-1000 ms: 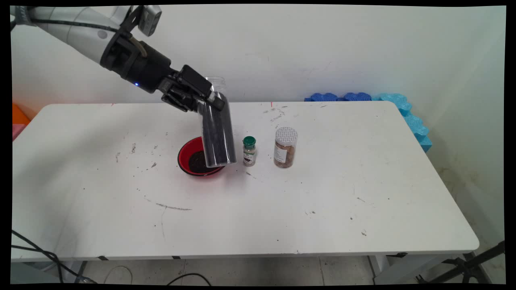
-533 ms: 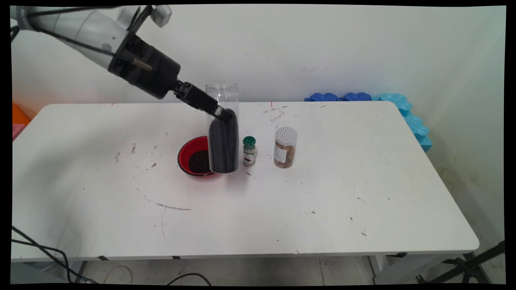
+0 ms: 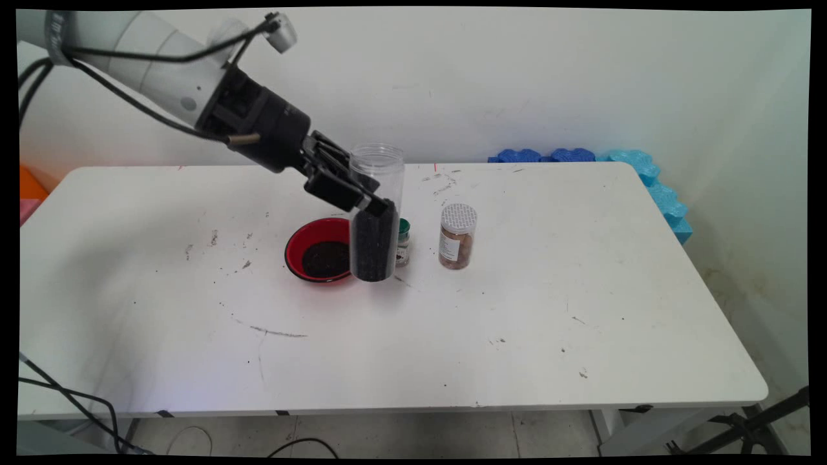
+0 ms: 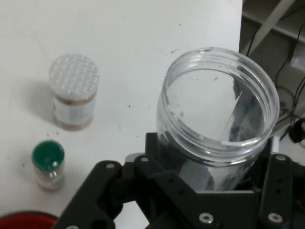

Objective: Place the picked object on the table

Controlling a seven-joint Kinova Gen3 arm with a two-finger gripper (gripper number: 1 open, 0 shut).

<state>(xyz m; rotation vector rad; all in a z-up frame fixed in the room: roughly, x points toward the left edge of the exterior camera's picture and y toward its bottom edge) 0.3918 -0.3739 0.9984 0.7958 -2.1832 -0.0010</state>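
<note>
- The gripper point(image 3: 371, 201) is clamped on a clear open jar point(image 3: 376, 213), fingers closed against its sides about mid-height.
- The jar is held about upright, its lower half filled with dark grains, its mouth point(image 4: 218, 102) open and empty near the top.
- It is held in the air above the table's point(image 3: 517, 336) middle, toward the far edge, just beside a red bowl point(image 3: 321, 258) holding dark grains.
- A green-capped bottle point(image 3: 403, 240) is partly hidden behind the jar; a white-capped jar point(image 3: 457, 236) stands further toward the right edge.
</note>
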